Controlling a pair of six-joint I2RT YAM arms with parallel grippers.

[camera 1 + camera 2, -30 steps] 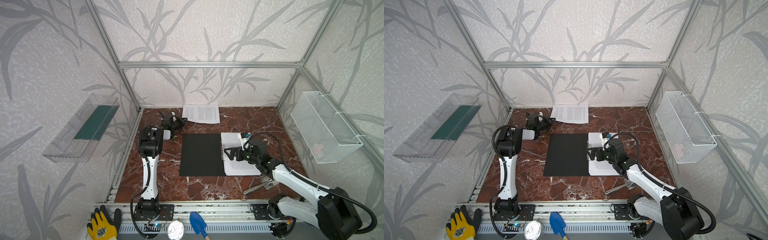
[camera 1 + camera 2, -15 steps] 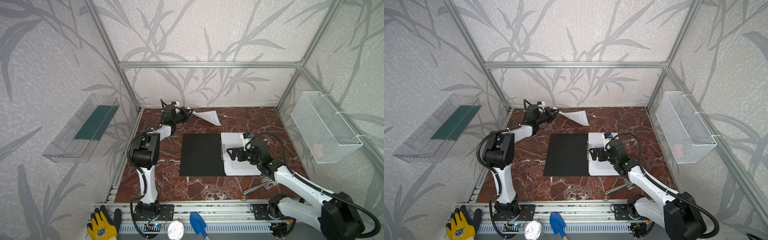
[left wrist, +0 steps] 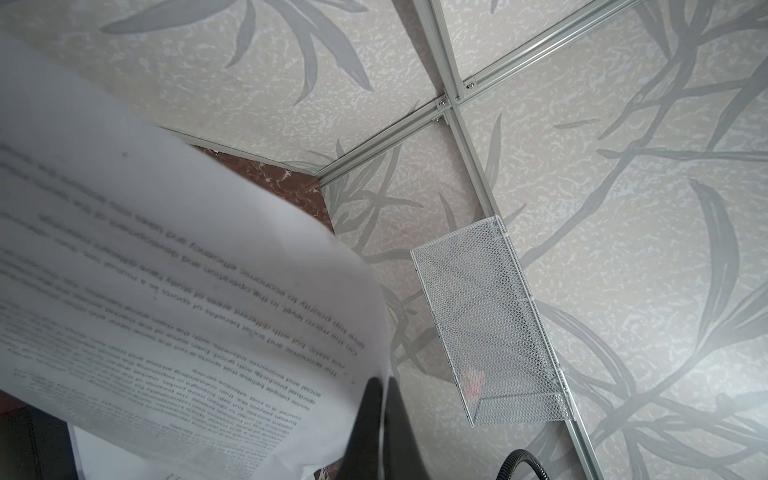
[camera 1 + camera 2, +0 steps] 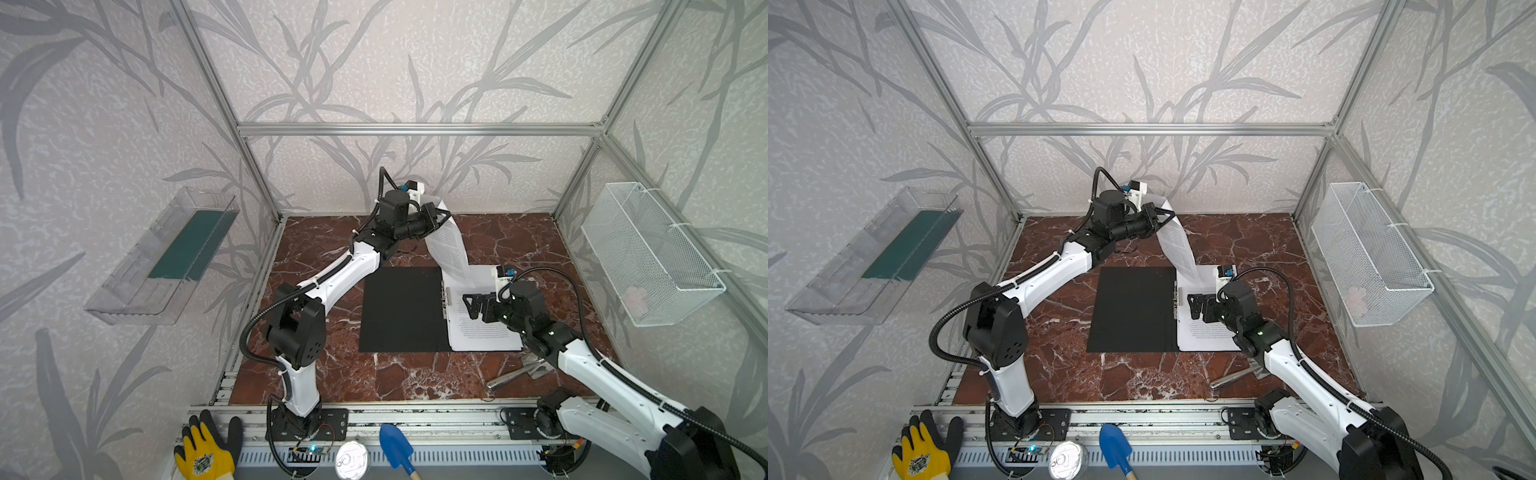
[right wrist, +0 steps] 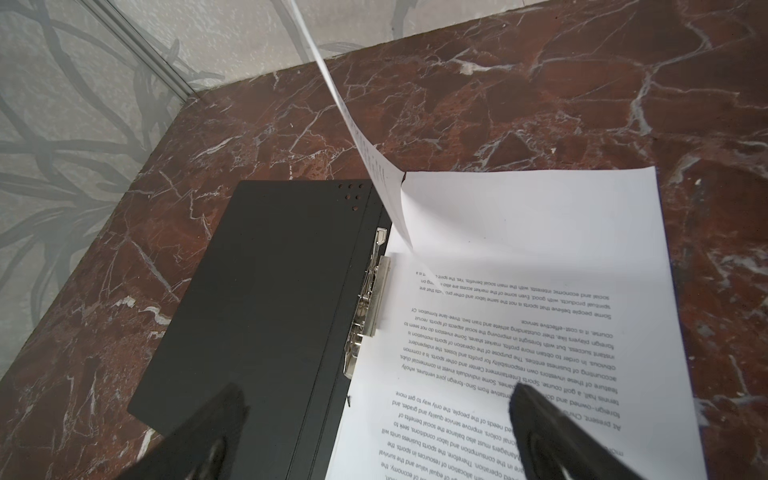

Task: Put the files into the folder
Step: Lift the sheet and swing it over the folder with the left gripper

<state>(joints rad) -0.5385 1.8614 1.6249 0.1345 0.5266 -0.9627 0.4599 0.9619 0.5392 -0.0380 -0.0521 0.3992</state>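
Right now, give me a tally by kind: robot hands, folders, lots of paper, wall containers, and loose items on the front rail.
Hands: 2, left hand shut on hanging files, right hand open
Folders: 1, the folder, lying open
Paper lots: 2, hanging files, filed stack
Wall containers: 2, clear tray, wire basket
Front-rail items: 3, glove, tin, trowel
Total: 10

Folder (image 4: pixel 401 309) flat at middle of table (image 4: pixel 332 374), files (image 4: pixel 484 334) on right half.
Clip (image 5: pixel 370 307) at left edge of files, along folder's fold; right gripper (image 4: pixel 467 306) above files, near clip; left gripper (image 4: pixel 444 216) above table's rear, behind folder, with lifted sheet (image 4: pixel 449 249) hanging from it down to far end of files; basket (image 4: pixel 648 253) on right wall (image 4: pixel 706 166), tray (image 4: pixel 166 257) on left wall (image 4: pixel 83 166); along front rail (image 4: pixel 415 415), left to right, glove (image 4: pixel 203 457), can (image 4: pixel 351 459), trowel (image 4: pixel 397 449).
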